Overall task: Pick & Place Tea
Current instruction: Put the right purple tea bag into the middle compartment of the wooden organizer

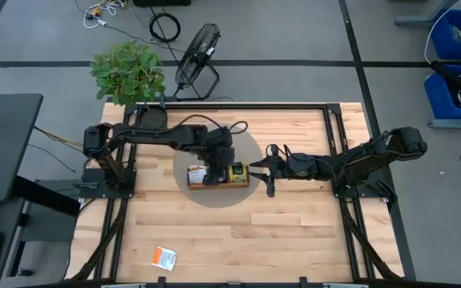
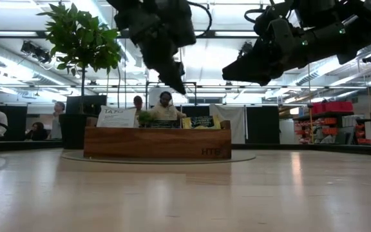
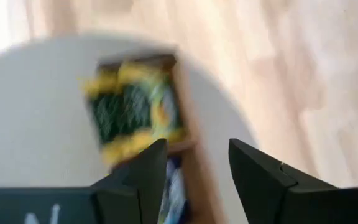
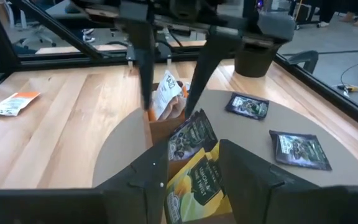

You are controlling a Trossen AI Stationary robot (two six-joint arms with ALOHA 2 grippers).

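A: Brown wood frames the story here: a long compartmented tray (image 1: pixel 214 182) sits on a round grey mat (image 1: pixel 250 152) at the middle of the table (image 1: pixel 294 240), sachets standing upright in its slots.

B: And the left pincer (image 3: pixel 194 171)?

A: Poised directly over the tray, fingers spread with nothing between them. From its own wrist view it looks down on a yellow-green sachet (image 3: pixel 132 115) lying in a compartment, likely the spot it is serving.

B: Where is the rest of the tea?

A: Mostly in the tray. An orange-and-white sachet (image 4: pixel 168 92) leans up at the far end, yellow-green and dark ones (image 4: pixel 194 165) stand nearer. Two navy sachets (image 4: pixel 297 149) lie flat on the mat beside the tray, apart from it. One more orange-and-white sachet (image 1: pixel 164 257) lies alone near the table's front edge, well away from everything.

B: The right arm?

A: Stretched in from its side, the right pincer (image 4: pixel 191 174) waits just beside the tray's end, fingers parted and empty, probably keeping clear while the left works.

B: So the job isn't finished.

A: Judging by the loose sachets, no.
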